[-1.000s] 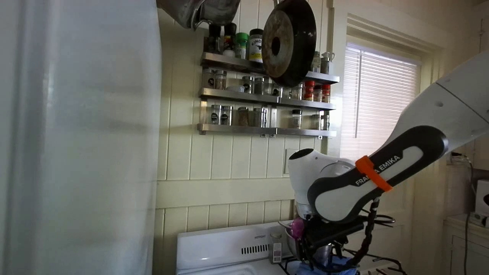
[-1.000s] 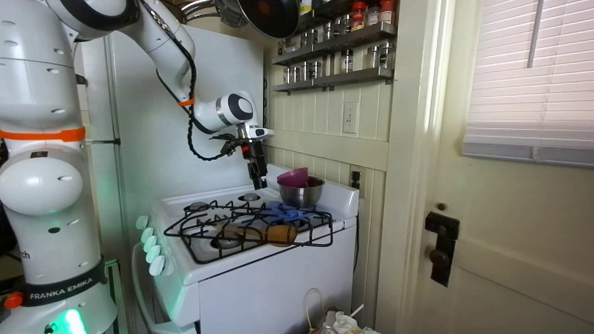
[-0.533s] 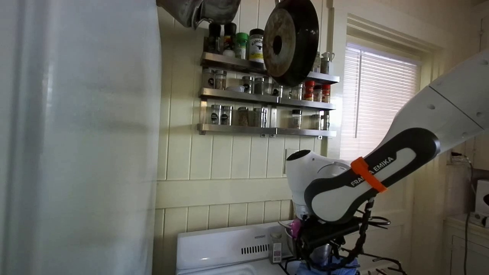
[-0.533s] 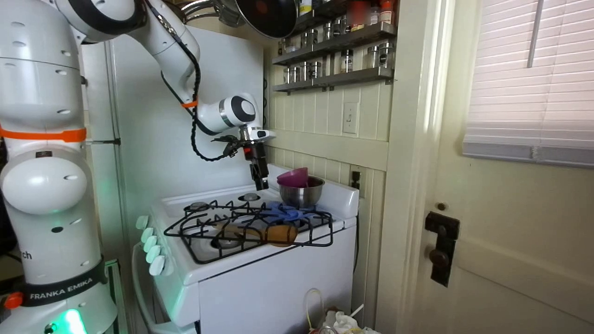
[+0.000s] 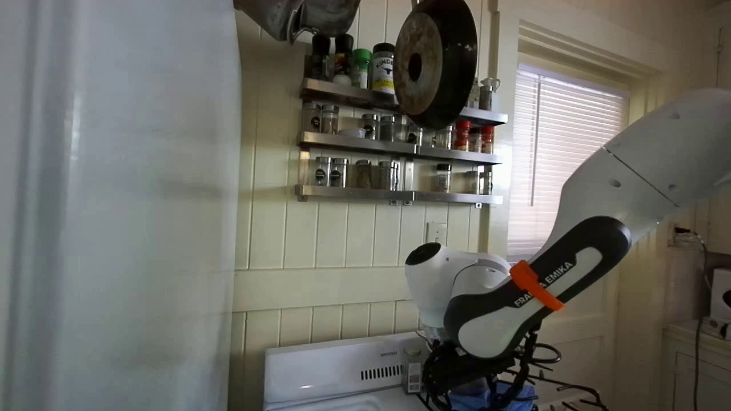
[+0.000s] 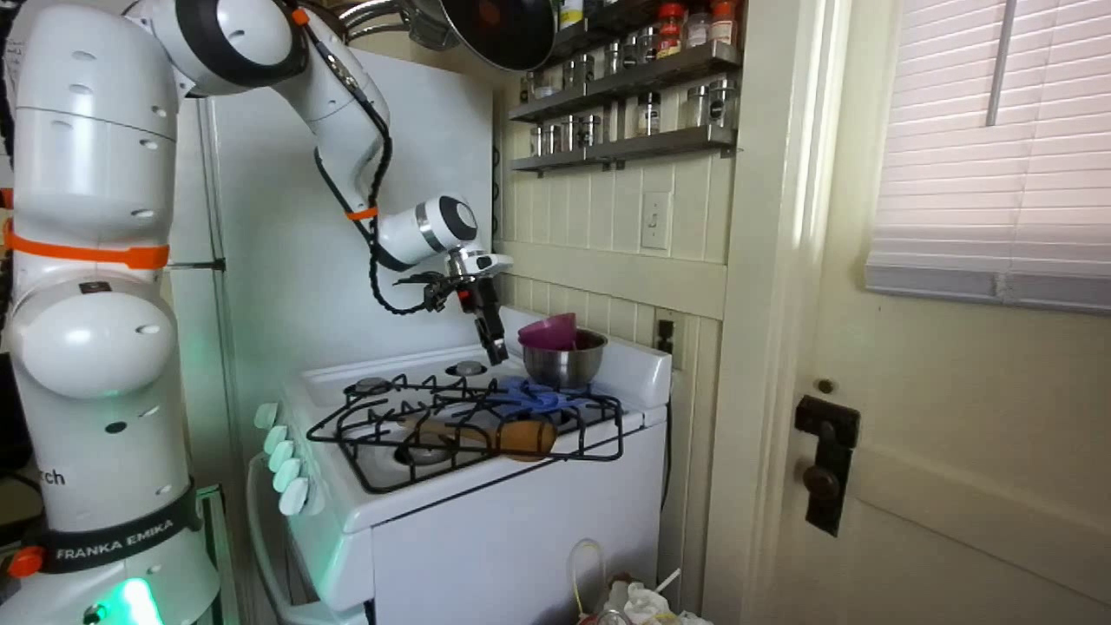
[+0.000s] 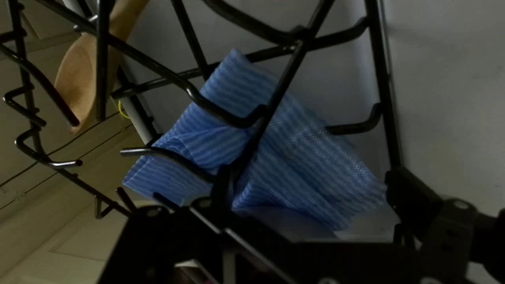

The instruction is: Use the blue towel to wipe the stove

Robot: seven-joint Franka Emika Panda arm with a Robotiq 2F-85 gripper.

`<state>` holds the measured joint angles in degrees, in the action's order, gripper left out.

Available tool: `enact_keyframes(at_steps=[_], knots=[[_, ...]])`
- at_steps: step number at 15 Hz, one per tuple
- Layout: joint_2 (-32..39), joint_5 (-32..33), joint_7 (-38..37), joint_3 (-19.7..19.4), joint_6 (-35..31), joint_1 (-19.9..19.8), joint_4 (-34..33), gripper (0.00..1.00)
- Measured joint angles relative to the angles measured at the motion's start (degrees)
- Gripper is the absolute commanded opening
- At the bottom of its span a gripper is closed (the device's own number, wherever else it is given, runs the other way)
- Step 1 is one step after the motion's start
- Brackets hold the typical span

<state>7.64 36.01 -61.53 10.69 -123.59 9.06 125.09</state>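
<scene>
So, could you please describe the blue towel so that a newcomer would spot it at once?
Find the white stove, then the black wire grates on top. Partly beneath these grates, near the metal bowl, lies the blue towel, loosely folded. Its blue stripes set it apart from the bowl's plain metal and the wooden spoon.

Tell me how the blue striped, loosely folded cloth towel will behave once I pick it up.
The blue striped folded cloth towel will likely be floppy: its layers lie loosely creased. It is probably light, as the weave looks thin. It could snag when lifted, since bars of the black wire stove grate cross over it.
</scene>
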Motion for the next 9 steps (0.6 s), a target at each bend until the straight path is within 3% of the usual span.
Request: enact_keyframes(at_steps=[4,9], knots=[[4.8,4.8,-3.2,-1.6,0.7,1.9,-3.8,1.0],[10.2,6.2,-3.6,-2.4,4.7,4.8,-9.0,1.0]])
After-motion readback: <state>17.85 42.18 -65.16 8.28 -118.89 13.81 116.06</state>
